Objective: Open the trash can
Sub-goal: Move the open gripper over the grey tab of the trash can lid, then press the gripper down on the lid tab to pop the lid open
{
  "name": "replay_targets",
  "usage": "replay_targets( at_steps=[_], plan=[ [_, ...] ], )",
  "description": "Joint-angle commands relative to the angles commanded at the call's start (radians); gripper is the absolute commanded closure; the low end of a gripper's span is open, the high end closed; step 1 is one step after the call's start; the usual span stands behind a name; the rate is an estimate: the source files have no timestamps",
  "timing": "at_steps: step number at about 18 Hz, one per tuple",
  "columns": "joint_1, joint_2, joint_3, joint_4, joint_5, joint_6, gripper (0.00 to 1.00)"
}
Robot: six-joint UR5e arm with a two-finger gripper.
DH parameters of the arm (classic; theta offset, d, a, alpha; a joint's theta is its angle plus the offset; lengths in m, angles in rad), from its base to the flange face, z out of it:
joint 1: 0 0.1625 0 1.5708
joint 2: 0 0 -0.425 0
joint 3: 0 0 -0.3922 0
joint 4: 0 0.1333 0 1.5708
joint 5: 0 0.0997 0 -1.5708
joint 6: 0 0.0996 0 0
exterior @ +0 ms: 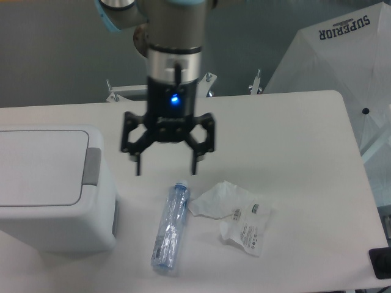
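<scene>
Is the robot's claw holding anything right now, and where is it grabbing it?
Nothing. The gripper hangs open above the table, with empty space between its fingers, to the right of the trash can.

Grey arm (174, 21) with a pale blue ring at the upper joint. Below, a silver wrist band, then a black cylinder with a small blue light glowing on its front. Short dark cable running down the silver band. Black gripper (166, 166): angular linkages either side, two thin straight fingers (138, 163) with dark tips.
</scene>
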Motion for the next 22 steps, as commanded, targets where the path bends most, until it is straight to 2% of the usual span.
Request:
replay_targets(
  at_steps=[5, 22],
  plan=[
    [-0.023, 0.011, -0.052, 0.008, 0.003, 0.011, 0.0],
    [-0.064, 0.012, -0.101, 0.038, 0.008, 0.012, 0.0]
  ],
)
